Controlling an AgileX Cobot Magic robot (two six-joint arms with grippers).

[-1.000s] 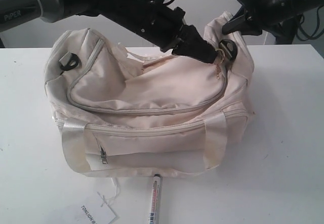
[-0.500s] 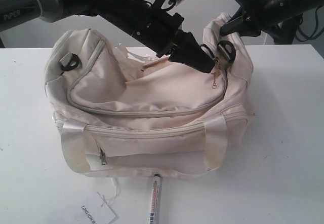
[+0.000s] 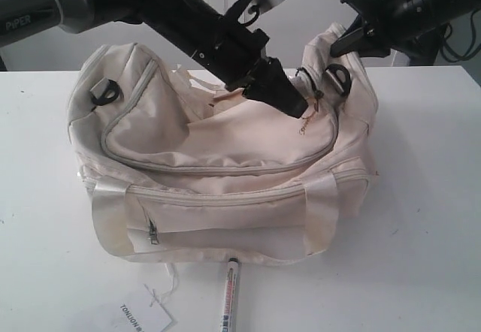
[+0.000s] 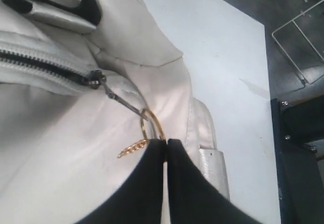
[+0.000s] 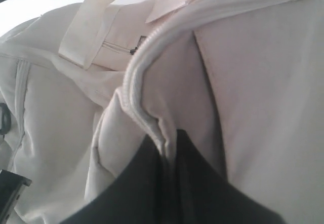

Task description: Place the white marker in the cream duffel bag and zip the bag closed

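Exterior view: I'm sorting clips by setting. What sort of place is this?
Probably a robotics lab or test bench: a plain white table, two black robot arms reaching over it, and a white wall behind.

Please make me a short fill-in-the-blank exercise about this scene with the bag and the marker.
1. The white marker lies on the ____, outside the cream duffel bag.
2. The left gripper is shut on the zip pull, whose ring is ____ in colour.
3. The right gripper pinches one end of the ____.

Missing words: table; gold; bag.
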